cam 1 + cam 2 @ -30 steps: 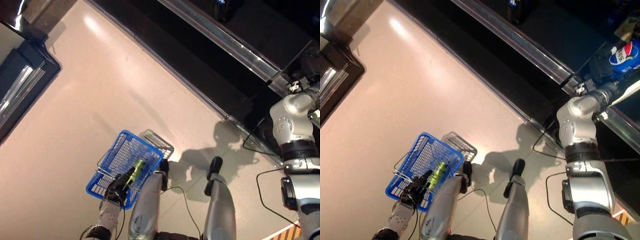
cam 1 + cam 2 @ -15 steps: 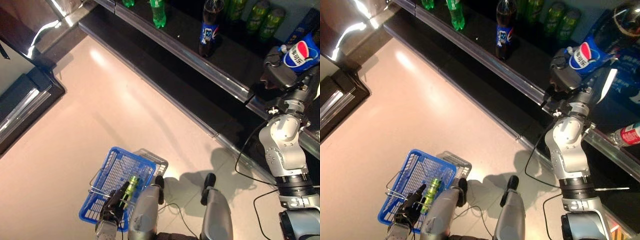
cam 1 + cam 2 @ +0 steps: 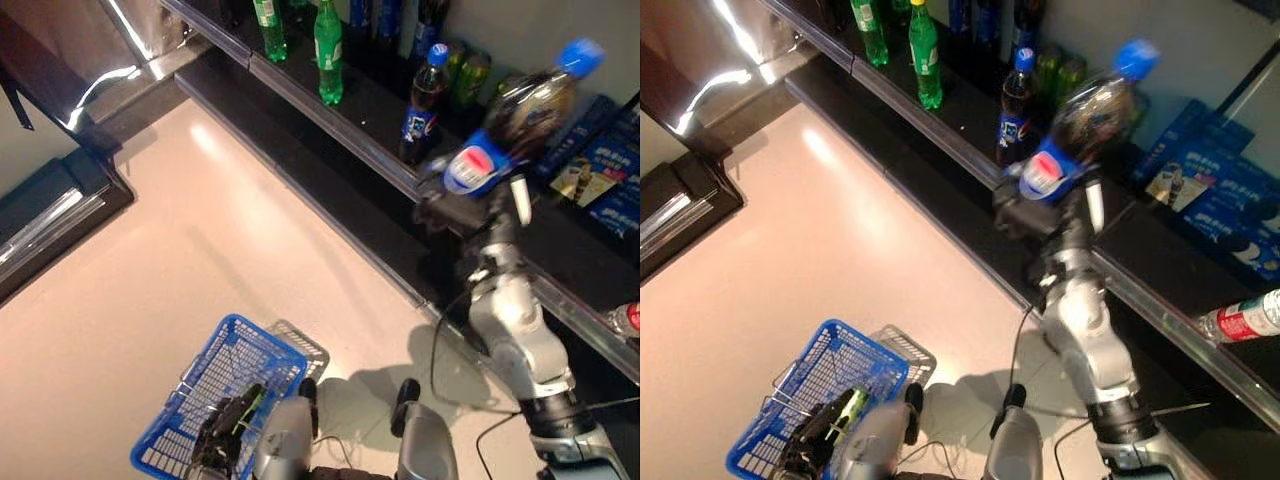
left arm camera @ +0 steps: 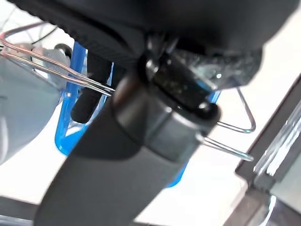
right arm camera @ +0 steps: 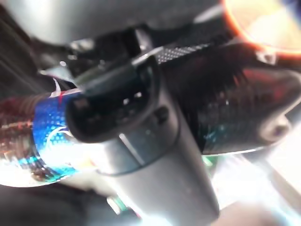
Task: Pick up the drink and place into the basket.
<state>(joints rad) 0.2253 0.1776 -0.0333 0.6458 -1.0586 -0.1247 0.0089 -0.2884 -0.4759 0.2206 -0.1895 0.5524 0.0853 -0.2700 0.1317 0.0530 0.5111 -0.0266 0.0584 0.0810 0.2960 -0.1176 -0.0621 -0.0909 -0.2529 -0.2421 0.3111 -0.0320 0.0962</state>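
Note:
My right hand is raised in front of the shelf and shut on a dark cola bottle with a blue cap and a blue and red label. The bottle tilts up and away from the hand, clear of the shelf. Its label also shows in the right wrist view, pressed against the hand. My left hand hangs low at the left, shut on the thin wire handles of the blue basket. A green drink lies in the basket next to that hand.
A long dark shelf runs across the back with green bottles, a cola bottle, green cans and blue boxes. A bottle is on the same shelf at the right. A grey grid-like shadow lies beside the basket. A dark cabinet stands at the left.
The camera has tilted up, bringing more of the shelf into view. My right hand has swung the cola bottle from the far right towards the middle, off the shelf. The basket still hangs low.

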